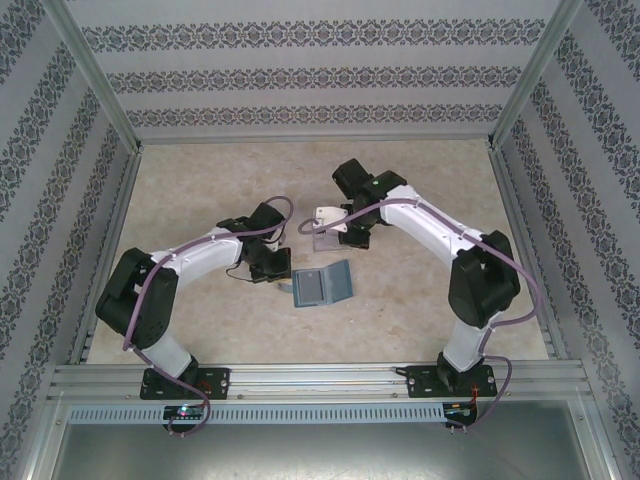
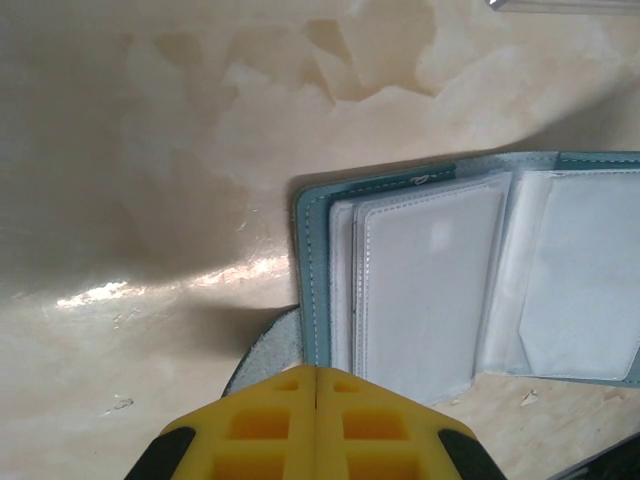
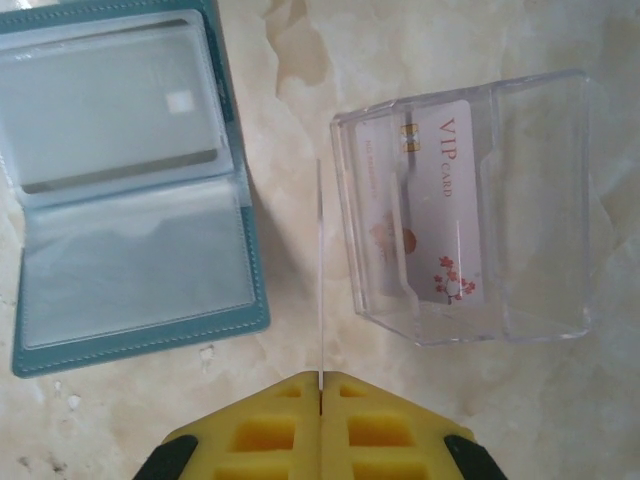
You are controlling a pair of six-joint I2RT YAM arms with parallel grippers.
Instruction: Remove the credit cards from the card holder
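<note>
I've got the right jaws pinching a credit card (image 3: 320, 270) edge-on, left jaws together; I'll square it over the clear box (image 3: 545, 200).

The open card holder (image 1: 322, 286) lies flat near the middle of the tabletop (image 1: 200, 180). The clear plastic box (image 3: 540, 200) sits just behind it at 12 o'clock, apart from it, with a VIP card (image 3: 440, 200) lying inside. My left hand (image 2: 316, 372) is at the card holder's 10 o'clock side. From my right hand (image 3: 320, 385), the card holder is at 10 o'clock and the box at 2 o'clock. A credit card (image 3: 320, 270), pinched on edge, stands between them.
</note>
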